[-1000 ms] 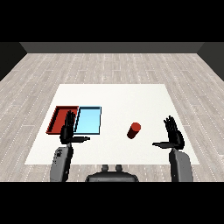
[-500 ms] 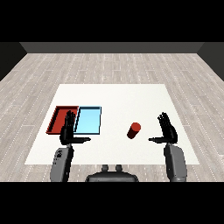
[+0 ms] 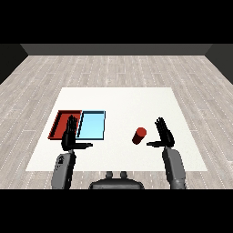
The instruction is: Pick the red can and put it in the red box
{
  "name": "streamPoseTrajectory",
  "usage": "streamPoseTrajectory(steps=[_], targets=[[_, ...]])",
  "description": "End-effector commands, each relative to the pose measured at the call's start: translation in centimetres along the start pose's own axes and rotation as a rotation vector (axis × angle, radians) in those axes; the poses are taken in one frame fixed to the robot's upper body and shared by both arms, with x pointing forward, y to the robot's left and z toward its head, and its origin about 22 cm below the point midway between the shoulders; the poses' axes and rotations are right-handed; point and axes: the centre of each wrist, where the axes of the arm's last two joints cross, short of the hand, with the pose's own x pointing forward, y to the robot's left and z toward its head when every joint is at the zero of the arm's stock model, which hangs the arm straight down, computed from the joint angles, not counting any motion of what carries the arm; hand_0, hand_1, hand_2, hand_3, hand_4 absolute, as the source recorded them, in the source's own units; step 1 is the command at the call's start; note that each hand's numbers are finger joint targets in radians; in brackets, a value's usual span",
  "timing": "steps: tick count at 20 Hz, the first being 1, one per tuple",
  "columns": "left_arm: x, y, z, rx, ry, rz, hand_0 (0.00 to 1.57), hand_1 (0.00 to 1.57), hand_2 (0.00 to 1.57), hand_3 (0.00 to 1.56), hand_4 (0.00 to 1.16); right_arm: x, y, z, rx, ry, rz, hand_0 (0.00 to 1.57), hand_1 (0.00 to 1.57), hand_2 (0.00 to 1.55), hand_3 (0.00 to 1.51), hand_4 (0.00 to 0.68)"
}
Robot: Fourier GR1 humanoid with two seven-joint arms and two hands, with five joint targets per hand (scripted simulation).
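Note:
The red can (image 3: pixel 139 135) stands upright on the white table (image 3: pixel 123 104), right of centre. My right hand (image 3: pixel 164 133) is just to its right, fingers straight and thumb stretched toward the can, a small gap between them. The red tray (image 3: pixel 62 121) lies at the left of the table, with the light blue tray (image 3: pixel 92 125) touching its right side. My left hand (image 3: pixel 70 136) is held open over the near edge of the two trays, its thumb pointing right.
Grey wooden floor surrounds the table on all sides. Both grey forearms come in from the lower corners, over the table's near edge.
My right hand has slid left toward the red can, closing most of the gap. The left hand, the can and the trays have stayed put.

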Motion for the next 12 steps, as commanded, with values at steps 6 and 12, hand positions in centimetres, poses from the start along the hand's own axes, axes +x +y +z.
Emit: streamPoseTrajectory(steps=[6,12], targets=[[-0.6,-0.6,0.4,-0.001,0.012,0.022,0.0,0.0,0.0,0.0,0.0,-2.3,2.6,-0.5,0.014,0.036,-0.072,0.0,0.0,0.0,0.0,0.0],[0.0,0.9,-0.5,0.009,-0.007,0.021,0.0,0.0,0.0,0.0,0.0,-3.8,4.2,-1.2,0.013,0.054,-0.081,0.0,0.0,0.0,0.0,0.0]])
